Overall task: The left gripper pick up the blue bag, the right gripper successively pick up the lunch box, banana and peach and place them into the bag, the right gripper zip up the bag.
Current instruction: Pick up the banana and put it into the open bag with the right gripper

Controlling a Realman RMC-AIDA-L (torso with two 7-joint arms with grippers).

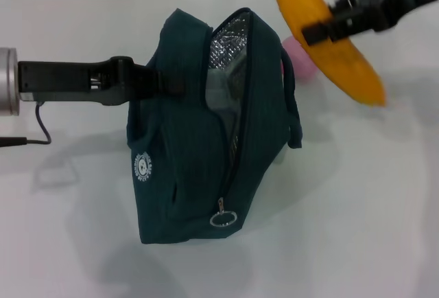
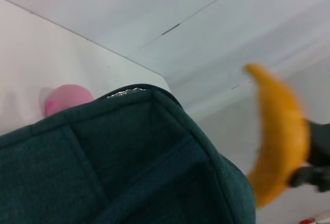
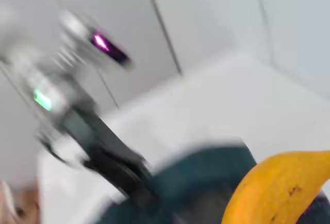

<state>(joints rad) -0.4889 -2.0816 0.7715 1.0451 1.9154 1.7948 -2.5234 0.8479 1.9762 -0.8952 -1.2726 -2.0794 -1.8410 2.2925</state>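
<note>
a plain white table (image 1: pixel 357 229) under even light — pale panelled wall (image 2: pixel 170 7) behind it.

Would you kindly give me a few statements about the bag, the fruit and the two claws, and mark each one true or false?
1. The right claw is shut on the banana and holds it in the air, to the right of the bag's opening. True.
2. The blue bag is zipped shut. False: its zipper is open and the silver lining shows at the top.
3. The left claw grips the bag at its left side. True.
4. The peach is already inside the bag. False: it lies on the table behind the bag, near the handle.
5. The banana rests on the table. False: it is lifted clear in the right claw.
</note>
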